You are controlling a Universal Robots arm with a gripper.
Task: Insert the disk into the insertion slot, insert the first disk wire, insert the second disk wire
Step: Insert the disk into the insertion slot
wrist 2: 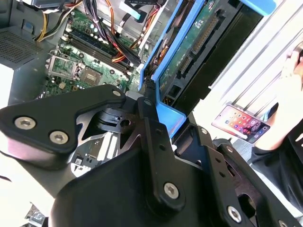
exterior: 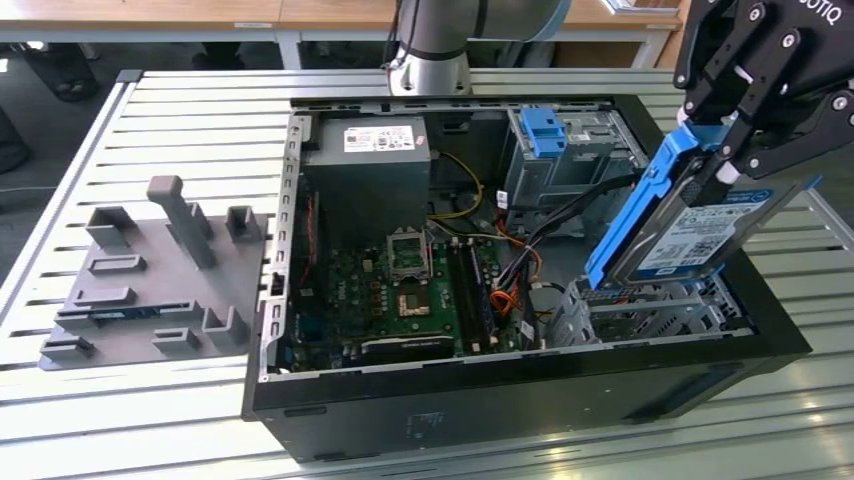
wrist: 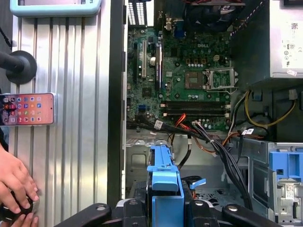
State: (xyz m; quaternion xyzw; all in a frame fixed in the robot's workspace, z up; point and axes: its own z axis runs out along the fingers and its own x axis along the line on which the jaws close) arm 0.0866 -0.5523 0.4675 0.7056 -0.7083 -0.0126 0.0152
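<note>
In the exterior view my gripper (exterior: 717, 160) is shut on the disk (exterior: 697, 238), a silver-grey drive with a white label in a bright blue carrier frame. The disk hangs steeply tilted, almost on edge. Its lower end is just above the insertion slot (exterior: 647, 308), a low perforated metal cage at the case's front corner on the exterior view's right. The second wrist view shows the disk's green circuit-board underside (wrist 2: 189, 42) between the black fingers (wrist 2: 150, 118). In the first wrist view the blue carrier (wrist: 164, 182) stands over the slot's metal floor (wrist: 138, 158).
The open computer case (exterior: 534, 390) lies on a slatted table, motherboard (exterior: 407, 290) exposed. A taller grey cage with a blue latch (exterior: 543, 130) stands behind. Cables (wrist: 215, 144) run beside the slot. A grey fixture (exterior: 147, 270) sits left. A phone (wrist: 26, 109) and a person's hand (wrist: 14, 184) are outside the case.
</note>
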